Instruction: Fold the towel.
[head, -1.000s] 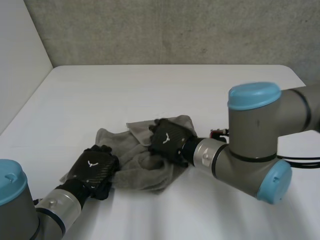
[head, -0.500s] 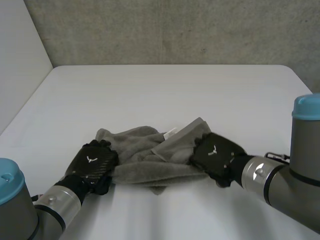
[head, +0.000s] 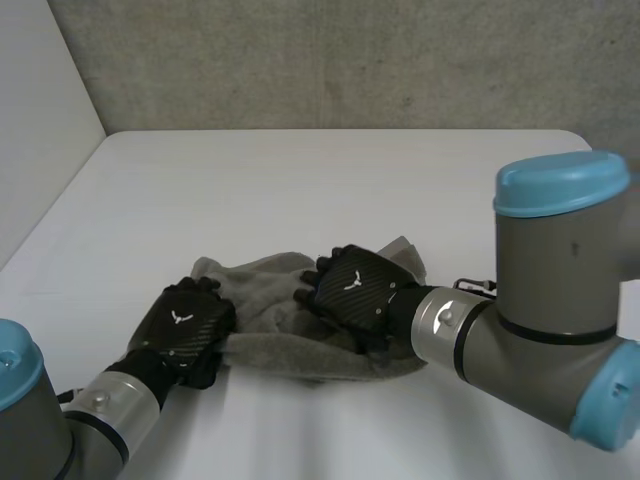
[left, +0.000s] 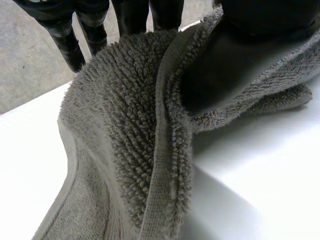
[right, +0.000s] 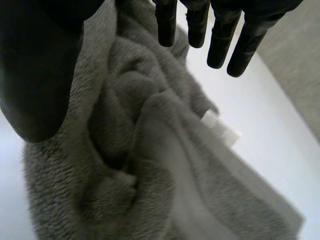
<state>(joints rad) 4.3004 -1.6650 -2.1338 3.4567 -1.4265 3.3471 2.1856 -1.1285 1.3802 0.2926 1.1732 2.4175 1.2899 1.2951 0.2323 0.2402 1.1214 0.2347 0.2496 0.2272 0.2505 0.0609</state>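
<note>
A crumpled grey towel (head: 262, 288) lies bunched on the white table (head: 300, 180), near its front. My left hand (head: 180, 325) is at the towel's left end, fingers curled on the cloth. In the left wrist view the towel (left: 130, 125) rises in a hemmed fold to the left hand's fingers (left: 67, 37). My right hand (head: 355, 290) hovers over the towel's middle with straight fingers. In the right wrist view its fingers (right: 220, 40) and thumb (right: 40, 75) are spread above the towel (right: 150, 150) and hold nothing. A white label (right: 220, 127) sticks out of the folds.
A grey wall (head: 330, 60) stands behind the table and a pale wall (head: 40, 120) runs along its left side. My right arm's elbow (head: 560, 300) rises over the table's right front. The left hand's thumb also appears past the towel's fold in the left wrist view.
My right hand swung out to the right with the towel's edge, then let go. It came back left over the towel's middle with fingers open. The left hand stayed put.
</note>
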